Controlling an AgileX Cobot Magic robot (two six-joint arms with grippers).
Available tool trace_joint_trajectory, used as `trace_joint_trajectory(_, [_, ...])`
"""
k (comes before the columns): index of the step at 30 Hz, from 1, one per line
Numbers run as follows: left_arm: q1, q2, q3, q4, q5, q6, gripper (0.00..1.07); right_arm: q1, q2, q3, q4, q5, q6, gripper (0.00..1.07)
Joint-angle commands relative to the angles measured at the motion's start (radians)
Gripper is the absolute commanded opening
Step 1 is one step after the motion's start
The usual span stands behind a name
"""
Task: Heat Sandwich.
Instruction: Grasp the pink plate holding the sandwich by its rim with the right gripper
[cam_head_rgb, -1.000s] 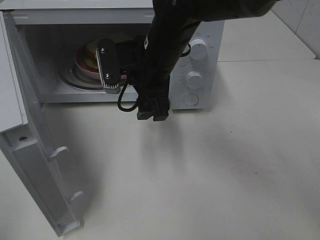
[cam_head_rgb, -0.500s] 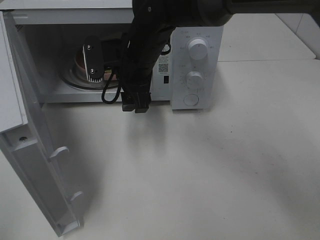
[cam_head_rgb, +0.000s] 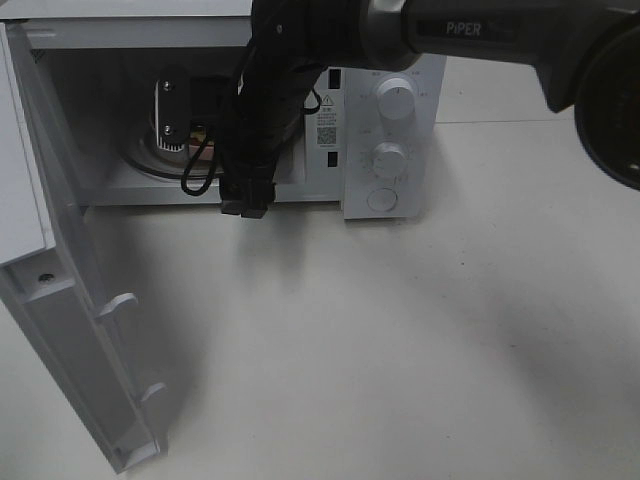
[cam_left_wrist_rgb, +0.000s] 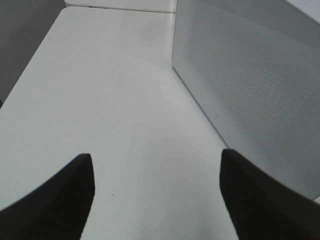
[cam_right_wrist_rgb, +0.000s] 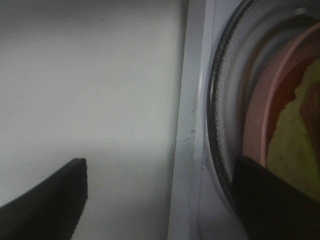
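Swung left across the microwave (cam_head_rgb: 420, 130) mouth over the last second, with right gripper (cam_head_rgb: 245, 205) now hanging at the front sill, pointing down. Spread wide, holding nothing. Sandwich (cam_right_wrist_rgb: 295, 145) seated on the plate (cam_right_wrist_rgb: 260, 115) atop the turntable (cam_right_wrist_rgb: 225, 100), inside the cavity, just beyond one fingertip. Left gripper (cam_left_wrist_rgb: 156, 165) likewise agape and empty, over the table (cam_left_wrist_rgb: 115, 90). Loading looks done — probably clearing out before closing up. Next: pull clear of the mouth without clipping the plate, get behind the open door (cam_head_rgb: 70, 330), push it shut — then set a dial (cam_head_rgb: 397, 100).
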Motion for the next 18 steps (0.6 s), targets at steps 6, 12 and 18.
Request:
trace_joint_trajectory(6, [-0.006, -0.006, 0.002, -0.003, -0.016, -0.004, 0.68, -0.024, 0.039, -0.066, 0.007, -0.016, 0.004, 0.76])
trace_joint_trajectory(12, [-0.006, -0.006, 0.002, -0.003, -0.016, -0.004, 0.68, -0.044, 0.04, -0.068, 0.007, -0.053, 0.004, 0.76])
trace_joint_trajectory(18, [-0.006, -0.006, 0.002, -0.003, -0.016, -0.004, 0.68, -0.058, 0.042, -0.068, 0.008, -0.126, -0.004, 0.75])
